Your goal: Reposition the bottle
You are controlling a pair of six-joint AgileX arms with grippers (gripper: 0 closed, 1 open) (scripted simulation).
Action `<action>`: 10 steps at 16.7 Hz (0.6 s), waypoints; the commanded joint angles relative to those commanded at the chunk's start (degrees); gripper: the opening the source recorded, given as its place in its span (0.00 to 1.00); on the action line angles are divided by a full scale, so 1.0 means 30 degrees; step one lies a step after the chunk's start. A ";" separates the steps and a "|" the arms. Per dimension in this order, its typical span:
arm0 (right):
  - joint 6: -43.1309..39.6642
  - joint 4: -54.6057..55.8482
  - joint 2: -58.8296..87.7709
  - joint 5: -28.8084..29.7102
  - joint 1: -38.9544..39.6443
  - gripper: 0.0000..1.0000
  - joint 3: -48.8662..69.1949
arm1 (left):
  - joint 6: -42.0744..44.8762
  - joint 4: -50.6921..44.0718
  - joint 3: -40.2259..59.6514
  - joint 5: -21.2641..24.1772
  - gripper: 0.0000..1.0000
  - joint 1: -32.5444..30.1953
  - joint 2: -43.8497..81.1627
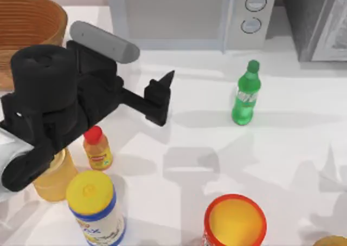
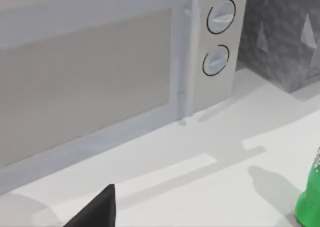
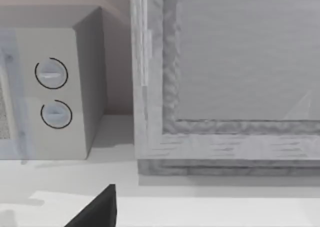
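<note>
1. Fingers of my left gripper (image 1: 162,97) are pointing toward the table's right side, hovering above the white table (image 1: 282,148) left of centre; whether they are parted or closed I cannot tell, since one dark fingertip (image 2: 97,209) is all that is appearing in the left wrist view.
2. Standing upright right of centre is the bottle (image 1: 246,94), green cap up, long axis vertical, well apart from my left gripper and lying off to the right of where the fingers are aiming. Its green flank (image 2: 309,197) is edging into the left wrist view.
3. My left arm is, by my judgement, the nearer one to the bottle; of my right arm, a single dark fingertip (image 3: 97,209) is appearing in its wrist view, looking at the microwave's dials and a grey framed panel (image 3: 225,77), and its finger state I cannot tell.
4. Bare tabletop is lying between fingers and bottle, so nothing is blocking a sideways approach. The microwave (image 1: 184,15) is standing behind the bottle, apart from it.
5. Clustering under and beside my left arm are a small orange bottle with a red cap (image 1: 97,148), a yellow-lidded canister (image 1: 97,208), an orange-rimmed tub (image 1: 234,220) and a wicker basket (image 1: 27,24); none is standing in the path.
</note>
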 joint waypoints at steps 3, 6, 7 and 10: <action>0.0000 0.0000 0.0000 0.0000 0.0000 1.00 0.0000 | 0.0083 0.1677 0.2083 -0.0005 1.00 -0.1715 0.5102; 0.0000 0.0000 0.0000 0.0000 0.0000 1.00 0.0000 | 0.0210 0.2901 0.3584 0.0043 1.00 -0.3082 0.8759; 0.0000 0.0000 0.0000 0.0000 0.0000 1.00 0.0000 | 0.0246 0.3196 0.3936 0.0059 1.00 -0.3411 0.9576; 0.0000 0.0000 0.0000 0.0000 0.0000 1.00 0.0000 | 0.0304 0.3664 0.4468 0.0080 1.00 -0.3904 1.0800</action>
